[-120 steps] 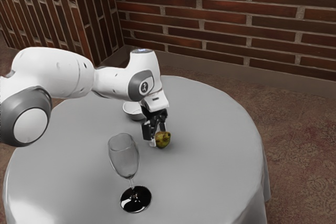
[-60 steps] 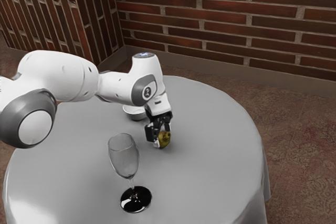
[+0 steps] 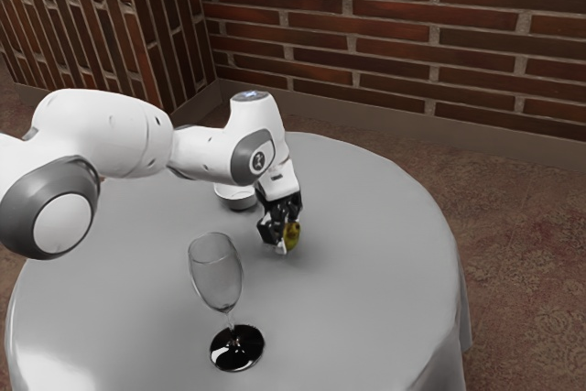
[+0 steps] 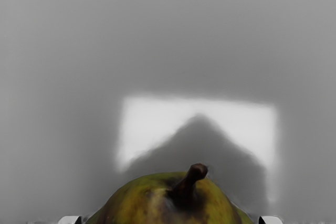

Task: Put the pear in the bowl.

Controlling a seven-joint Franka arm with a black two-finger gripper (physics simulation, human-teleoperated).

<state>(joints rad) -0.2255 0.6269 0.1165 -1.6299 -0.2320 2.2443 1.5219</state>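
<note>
The wall (image 3: 394, 34) is made of red-brown bricks with pale lines between them, and it makes a corner toward the exterior view's left. Along its foot runs a plain brownish strip (image 3: 366, 109). The floor (image 3: 522, 235) is brown, with a faint pattern. A round table wears a light grey cloth (image 3: 366, 309), which shines white near the exterior view's lower left corner.

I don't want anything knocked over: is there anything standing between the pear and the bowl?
Nothing visible does. The pear is in the pincer, the bowl sits farther back, and the wineglass stands off that path, nearer the exterior camera.
</note>
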